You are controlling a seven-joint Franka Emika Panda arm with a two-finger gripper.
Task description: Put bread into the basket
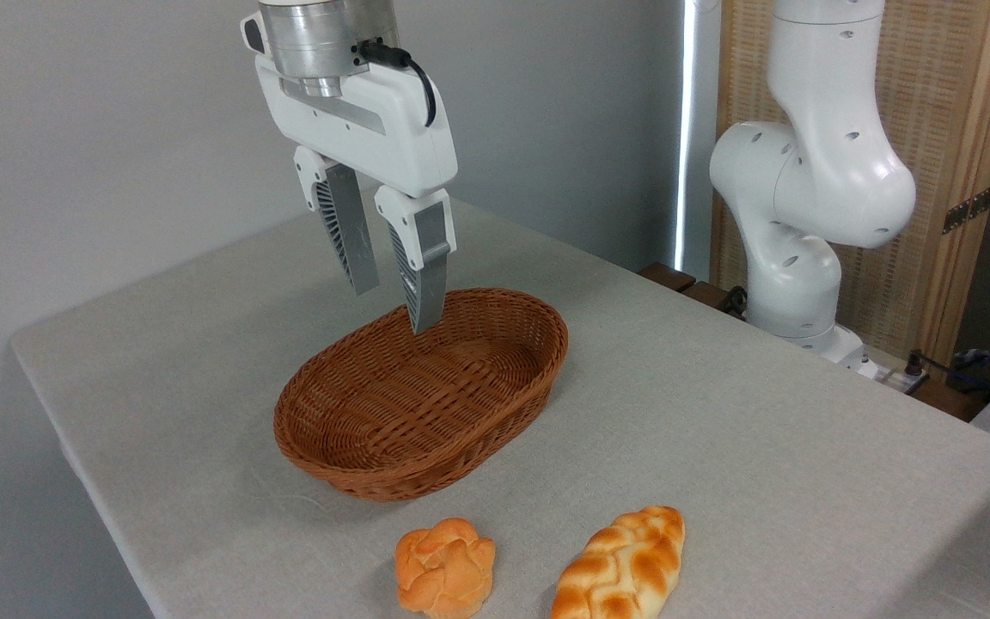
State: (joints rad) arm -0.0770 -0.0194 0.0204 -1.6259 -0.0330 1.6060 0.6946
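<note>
The bread, a small round knotted orange-golden bun [445, 567], lies on the table near the front edge of the view, just in front of the basket. The oval brown wicker basket [336, 421] sits in the middle of the table and holds nothing. My gripper [394, 305] hangs above the basket's far rim, pointing down, fingers [426, 275] apart and open with nothing between them. It is well above and behind the bun.
A longer braided golden-brown loaf [624, 567] lies right of the bun at the front edge of the view. The arm's white base [804, 223] rises at the back right corner. The grey cloth-covered table [761, 447] ends in edges left, back and right.
</note>
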